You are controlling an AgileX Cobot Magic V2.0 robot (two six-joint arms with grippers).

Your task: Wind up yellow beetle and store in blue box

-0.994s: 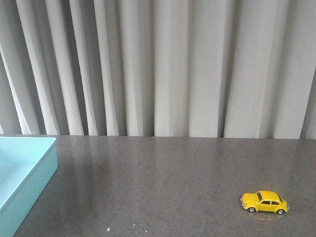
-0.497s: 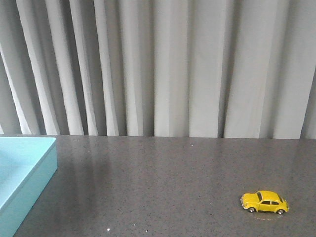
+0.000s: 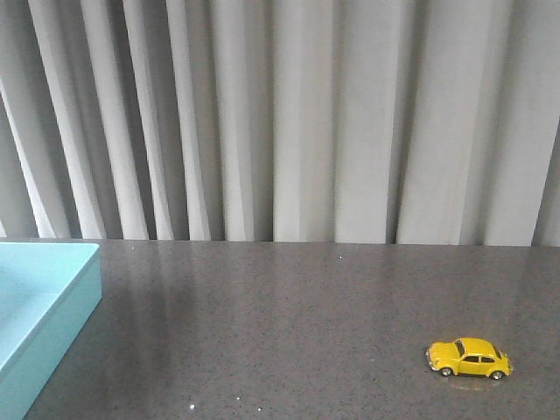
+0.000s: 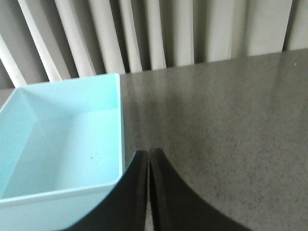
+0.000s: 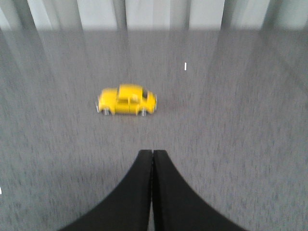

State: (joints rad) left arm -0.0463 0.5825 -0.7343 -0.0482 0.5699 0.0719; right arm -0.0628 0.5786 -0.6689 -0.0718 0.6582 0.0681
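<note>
Risk lies in the approach: our right hand (image 5: 152, 156), fingers pressed together and empty, could nudge the yellow beetle (image 3: 469, 358) rolling across the counter (image 3: 297, 315), well apart from the blue box (image 3: 39, 306). Left hand (image 4: 148, 156) likewise closed, holding nothing.

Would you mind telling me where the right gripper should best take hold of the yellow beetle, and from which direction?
Probably from above, pads closing on the two long flanks of the yellow beetle around its mid-body. It stands on its wheels, broadside to the front camera, with bare table all round. The right gripper, now shut, must open first.
</note>
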